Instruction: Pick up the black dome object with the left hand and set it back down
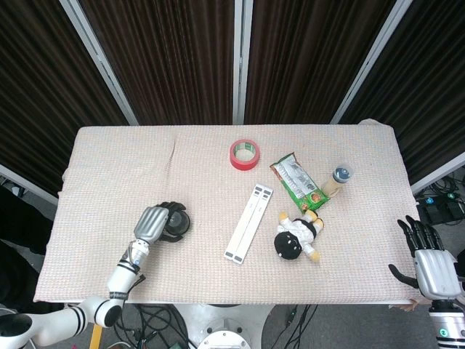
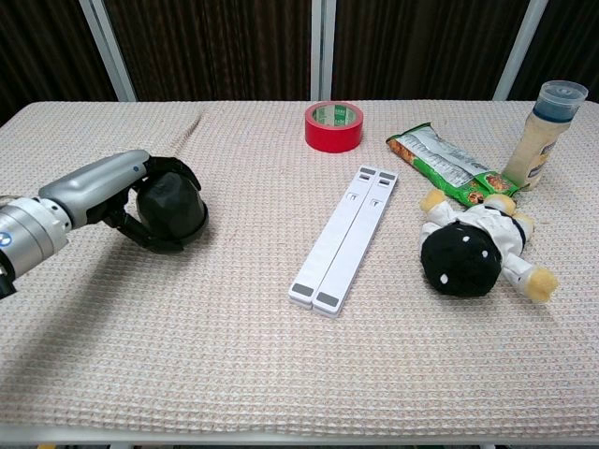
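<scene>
Gripping black dome (image 2: 174, 208), left hand (image 2: 120, 194) clamped around it, dome tilted, at 9 o'clock of white bar (image 2: 346, 238). Right hand (image 1: 429, 256) off table (image 1: 109, 174), fingers apart.

The robot's left hand (image 2: 117, 201) has a smooth silver-grey back shell and black fingers (image 2: 178, 170), joined to a silver wrist cuff bearing a small blue round mark. The right hand (image 1: 429, 260) shows the same silver shell and black fingers.
</scene>
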